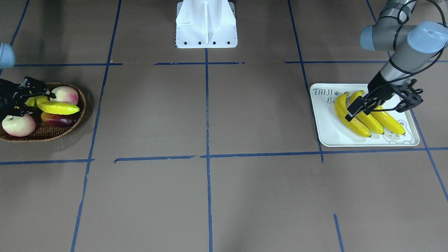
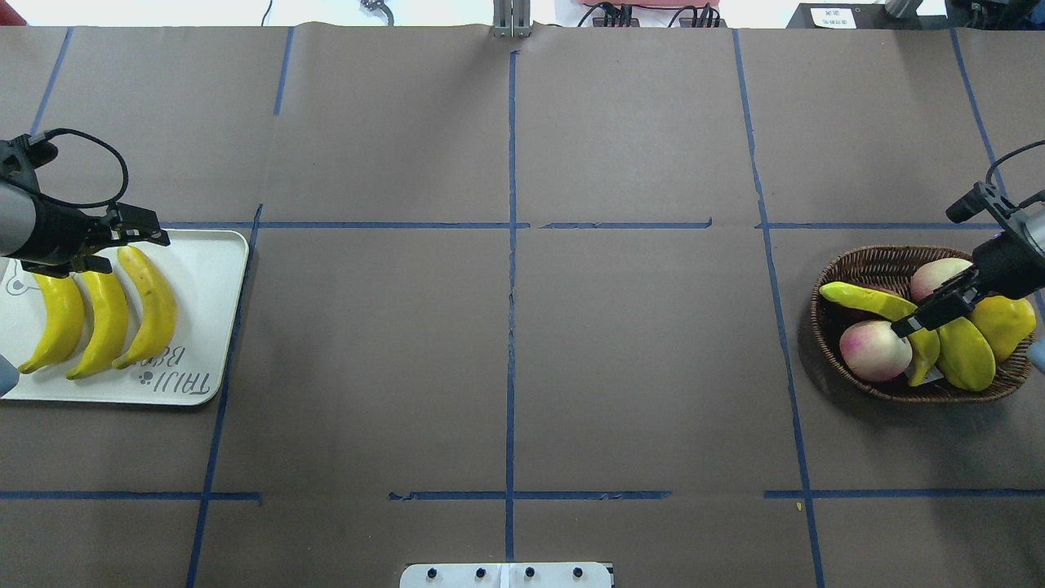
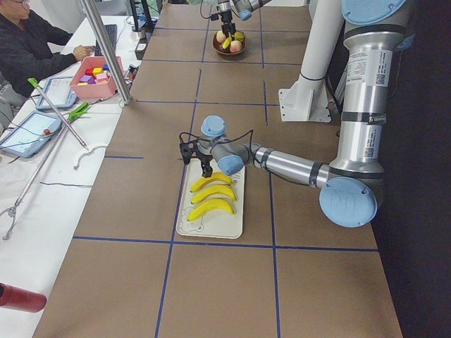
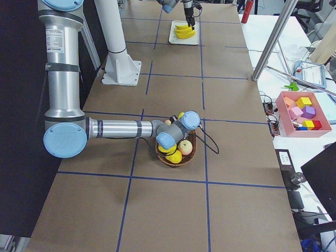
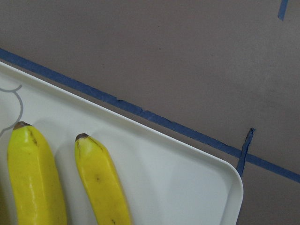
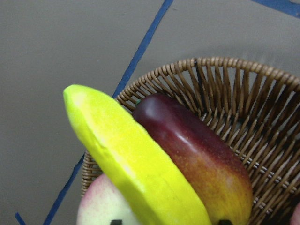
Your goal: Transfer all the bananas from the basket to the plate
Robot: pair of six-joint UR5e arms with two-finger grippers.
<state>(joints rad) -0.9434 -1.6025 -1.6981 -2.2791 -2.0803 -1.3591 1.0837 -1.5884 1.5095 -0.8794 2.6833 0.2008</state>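
The brown-papered table (image 2: 637, 367), gridded with blue tape, is carrying the work at its two ends. At the robot's far left the plate (image 2: 220, 269) is lying flat, and at the far right the basket (image 2: 865, 261) is sitting well apart from it. Three bananas (image 2: 151, 306) are lying side by side on the plate, close together and curving the same way, their dark stem tips pointing toward the bear drawing. The fourth banana (image 2: 873, 300) is lying in the basket, slanting across the other fruit with its greenish tip reaching over the left rim. The left gripper (image 2: 162, 230) is hanging over the stem ends of the plated bananas, its fingers spread and grasping nothing. The right gripper (image 2: 910, 331) is reaching down into the basket and closing on the fourth banana, one fingertip showing on either side in the wrist view. Two peaches (image 2: 875, 351), a red-and-yellow fruit (image 6: 197, 154), a starfruit (image 2: 966, 355) and a rounded yellow fruit (image 2: 1011, 320) are crowding the basket around it.
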